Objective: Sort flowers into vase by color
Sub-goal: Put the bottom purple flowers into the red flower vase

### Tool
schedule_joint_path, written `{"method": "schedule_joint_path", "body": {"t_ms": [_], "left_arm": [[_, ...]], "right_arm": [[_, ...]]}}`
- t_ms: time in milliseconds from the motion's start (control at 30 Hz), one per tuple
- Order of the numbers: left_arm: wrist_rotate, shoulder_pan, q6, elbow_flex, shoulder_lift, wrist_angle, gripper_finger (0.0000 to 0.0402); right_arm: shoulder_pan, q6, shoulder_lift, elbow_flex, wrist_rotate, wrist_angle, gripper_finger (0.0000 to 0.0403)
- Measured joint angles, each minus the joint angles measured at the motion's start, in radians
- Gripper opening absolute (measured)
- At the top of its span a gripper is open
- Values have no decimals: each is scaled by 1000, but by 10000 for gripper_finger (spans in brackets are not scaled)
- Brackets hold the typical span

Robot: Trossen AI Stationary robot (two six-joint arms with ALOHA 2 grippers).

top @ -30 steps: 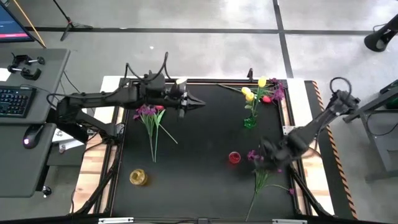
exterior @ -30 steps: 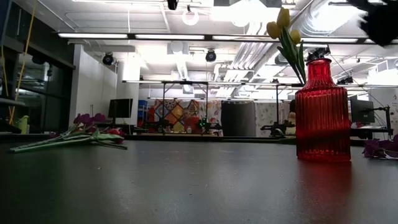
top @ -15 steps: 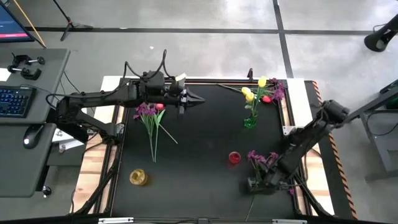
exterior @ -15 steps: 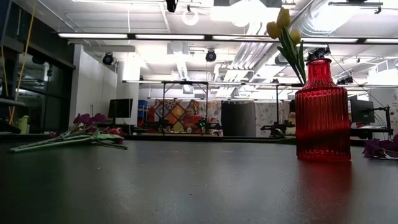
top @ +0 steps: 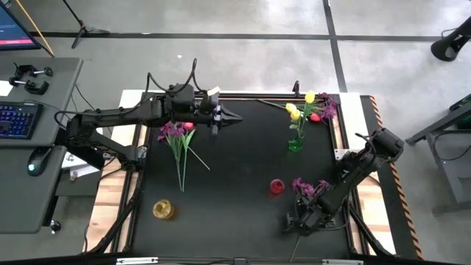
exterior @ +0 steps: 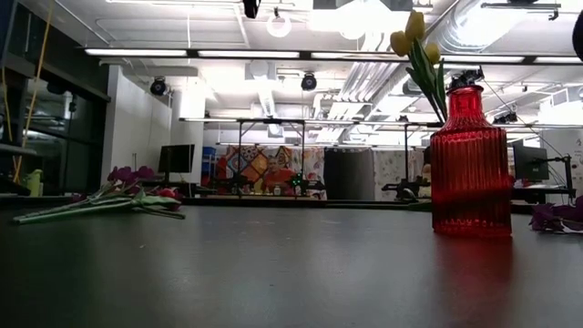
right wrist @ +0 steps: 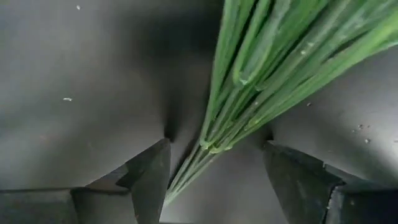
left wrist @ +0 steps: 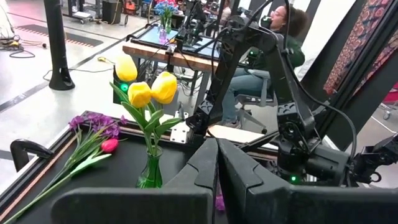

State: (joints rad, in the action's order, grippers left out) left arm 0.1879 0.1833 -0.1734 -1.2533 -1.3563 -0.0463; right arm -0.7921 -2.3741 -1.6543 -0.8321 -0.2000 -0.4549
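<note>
The black table top (top: pixel 235 154) stands on a grey concrete floor, with a desk carrying a keyboard (top: pixel 16 120) to the left. At the near right, the right gripper (top: pixel 296 221) is now lowered to the mat over the stems of the purple spray (top: pixel 307 188); one second ago it was farther from the near edge, level with the red vase (top: pixel 277 187), and half a second ago it had already reached the near area. Its fingers (right wrist: pixel 149 177) stand wide apart, one on each side of the green stem bundle (right wrist: pixel 249 106), and are not yet closed on it. The yellow vase (top: pixel 163 210) sits near left, unchanged. The red vase remains just left of the purple blossoms. Farther back on the left, a bunch of purple and red flowers (top: pixel 177 140) lies flat, unmoved. Beyond it, the left gripper (top: pixel 234 118) hovers with fingers fully closed and nothing held; it has shifted only slightly. At the far right, the green vase (top: pixel 295 144) holds the yellow tulips (top: pixel 294 112), with further loose flowers (top: pixel 324 109) lying behind it.
</note>
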Motion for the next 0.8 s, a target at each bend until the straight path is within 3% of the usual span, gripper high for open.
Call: {"method": "schedule_joint_path", "body": {"t_ms": [133, 367, 500, 667, 800], "left_arm": [[0, 0, 0, 0, 0, 0, 0], [0, 0, 0, 0, 0, -1, 0], [0, 0, 0, 0, 0, -1, 0], [1, 11, 2, 0, 0, -1, 0], [1, 30, 2, 0, 1, -1, 0]], "right_arm": [[-4, -3, 0, -2, -3, -42, 205], [-20, 19, 1, -1, -25, -80, 18], [-31, 26, 27, -8, 3, -109, 13], [-51, 69, 130, -96, 71, -293, 3], [-65, 118, 234, -194, 186, -502, 2]]}}
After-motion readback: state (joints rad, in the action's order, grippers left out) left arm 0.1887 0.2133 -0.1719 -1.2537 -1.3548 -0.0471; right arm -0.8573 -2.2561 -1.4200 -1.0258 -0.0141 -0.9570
